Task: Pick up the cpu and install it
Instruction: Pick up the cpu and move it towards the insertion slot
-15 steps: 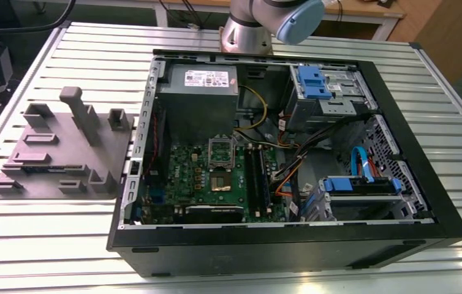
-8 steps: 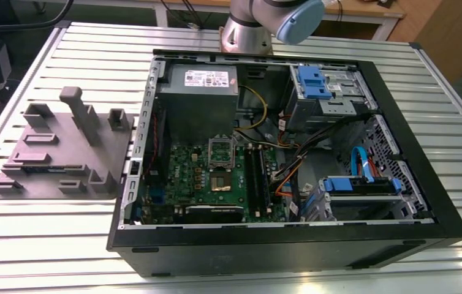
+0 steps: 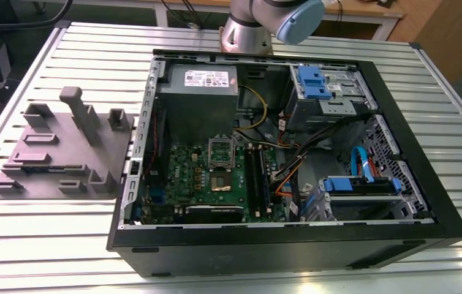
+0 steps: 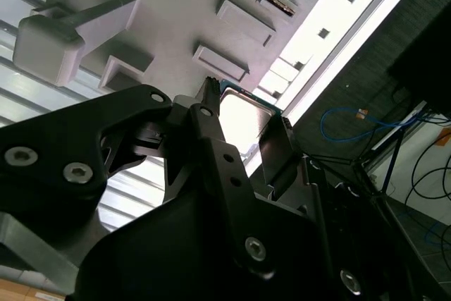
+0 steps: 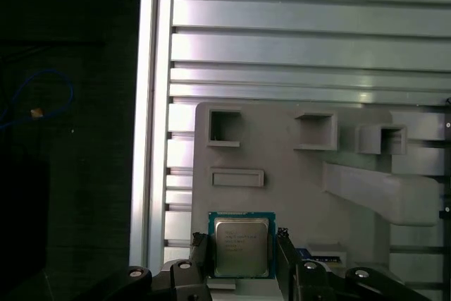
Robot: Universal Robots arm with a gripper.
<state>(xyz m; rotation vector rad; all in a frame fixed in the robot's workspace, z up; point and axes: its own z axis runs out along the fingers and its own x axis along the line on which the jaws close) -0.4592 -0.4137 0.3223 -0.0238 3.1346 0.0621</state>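
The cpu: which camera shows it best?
First wrist view: the cpu faces the camera, whole metal top visible. The second wrist view shows it slanted, washed by glare. Exterior view: too small to tell.

My gripper (image 4: pixel 245 106), matt black, clasps the cpu (image 5: pixel 242 247), whose lid is brushed silvery metal with a thin green rim. The moulded holder (image 5: pixel 282 160) looks like matt grey plastic. The ribbed table (image 5: pixel 310 47) is bright, smooth aluminium. At centre of the exterior view, the computer case (image 3: pixel 280 251) is matt black.
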